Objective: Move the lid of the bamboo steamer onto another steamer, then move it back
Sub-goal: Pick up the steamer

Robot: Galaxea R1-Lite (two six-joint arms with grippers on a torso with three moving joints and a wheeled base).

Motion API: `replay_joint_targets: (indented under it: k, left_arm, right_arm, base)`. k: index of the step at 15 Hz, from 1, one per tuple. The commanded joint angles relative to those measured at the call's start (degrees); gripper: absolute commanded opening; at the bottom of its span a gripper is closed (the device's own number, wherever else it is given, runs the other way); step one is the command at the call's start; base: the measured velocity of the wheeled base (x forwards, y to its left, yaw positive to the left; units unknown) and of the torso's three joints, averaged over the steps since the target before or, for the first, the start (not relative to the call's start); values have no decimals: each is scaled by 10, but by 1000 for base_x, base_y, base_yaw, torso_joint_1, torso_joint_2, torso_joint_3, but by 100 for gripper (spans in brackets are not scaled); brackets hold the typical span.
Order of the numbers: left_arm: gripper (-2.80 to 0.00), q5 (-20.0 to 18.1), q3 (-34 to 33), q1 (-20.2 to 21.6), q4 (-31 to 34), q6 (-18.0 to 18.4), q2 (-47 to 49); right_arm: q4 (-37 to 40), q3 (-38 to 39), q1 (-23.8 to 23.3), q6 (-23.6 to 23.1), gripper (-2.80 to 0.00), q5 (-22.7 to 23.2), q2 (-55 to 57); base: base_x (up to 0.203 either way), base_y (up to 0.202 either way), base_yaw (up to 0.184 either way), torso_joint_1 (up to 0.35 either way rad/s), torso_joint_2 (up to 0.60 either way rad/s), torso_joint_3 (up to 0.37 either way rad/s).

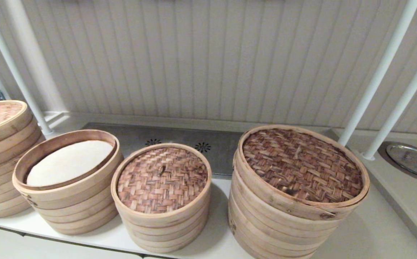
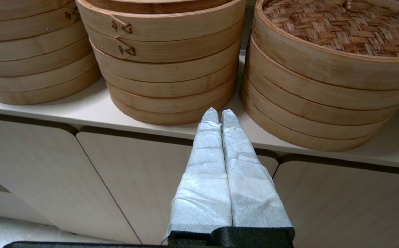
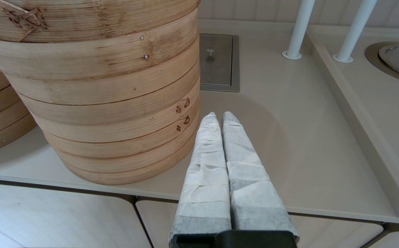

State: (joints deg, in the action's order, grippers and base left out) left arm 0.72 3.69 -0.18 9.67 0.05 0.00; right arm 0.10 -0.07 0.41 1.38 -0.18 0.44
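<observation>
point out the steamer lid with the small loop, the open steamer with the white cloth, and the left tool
steamer lid (image 1: 162,179), head view, woven top
open steamer (image 1: 66,192), head view, outer wall
left tool (image 2: 219,115), left wrist view, between the shut tips

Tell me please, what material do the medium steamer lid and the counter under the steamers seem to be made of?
The bamboo steamer lid: apparently bamboo, a pinkish-tan top of flat strips woven in a basket pattern, inside a pale bent-wood rim with visible grain, matte. The counter: a smooth, cream, slightly glossy surface, perhaps laminate or solid stone-like composite; the pictures cannot settle which.
</observation>
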Motion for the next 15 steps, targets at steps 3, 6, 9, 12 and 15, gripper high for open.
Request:
replay_joint_targets:
  k: [3,6,9,12,15]
  left_arm:
    - [-280,0,-3,0,-9,0,1]
    - [-280,1,-4,0,-10,-3,0]
    - [-280,1,-3,0,-10,-3,0]
    - [-280,0,-3,0,-9,-2,0]
    - [-280,0,-3,0,-9,-1,0]
  right_arm:
    - [0,1,0,0,-280,0,1]
    - [0,1,0,0,-280,0,1]
    - [0,1,0,0,-280,0,1]
    - [0,1,0,0,-280,0,1]
    - [0,1,0,0,-280,0,1]
  base:
    - [0,0,0,0,0,0]
    - [0,0,0,0,0,0]
    - [0,0,0,0,0,0]
    - [0,0,0,0,0,0]
    - [0,0,0,0,0,0]
